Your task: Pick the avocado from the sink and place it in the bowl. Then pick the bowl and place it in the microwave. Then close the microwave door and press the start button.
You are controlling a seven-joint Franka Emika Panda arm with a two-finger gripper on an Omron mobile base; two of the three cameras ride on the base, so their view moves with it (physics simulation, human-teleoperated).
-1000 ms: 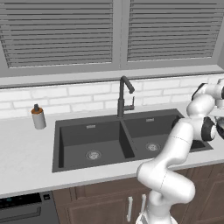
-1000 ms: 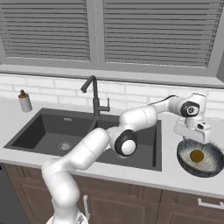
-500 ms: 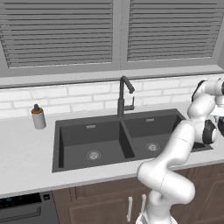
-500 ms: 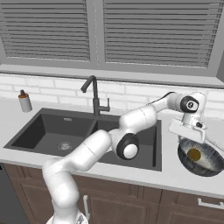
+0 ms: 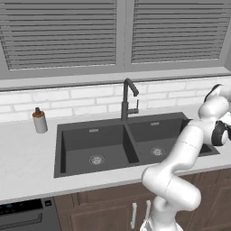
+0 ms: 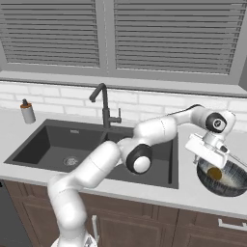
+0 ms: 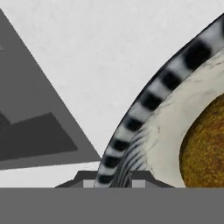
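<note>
Here, the small rounded golden-brown avocado (image 6: pixel 215 173) lies inside the grey round bowl with a ribbed, banded outside and a pale inside (image 6: pixel 233 183), on the pale counter (image 6: pixel 193 193) right of the dark grey double-basin sink (image 6: pixel 53 147). In the hand view the same golden-brown lump (image 7: pixel 204 148) fills the right edge, sitting against the bowl's pale mottled inner wall, the black-and-white banded rim (image 7: pixel 144 105) curving past it.

Two-finger gripper (image 6: pixel 208 155) of the white arm: set at the bowl's near-left rim, the hand tilted over it. In the hand view the small dark finger tips (image 7: pixel 138 178) stand close on either side of the rim wall; it looks pinched between them, clenched on the bowl, though little of the tips shows.

Sink corner (image 7: pixel 39 131) shows dark at the left of the hand view, apart from the bowl.

Outward: tall dark curved faucet (image 6: pixel 102 103) behind the basins; small grey soap bottle with a brown top (image 6: pixel 27 112) on the counter far left; white tile wall and slatted window blinds (image 6: pixel 159 38) above
</note>
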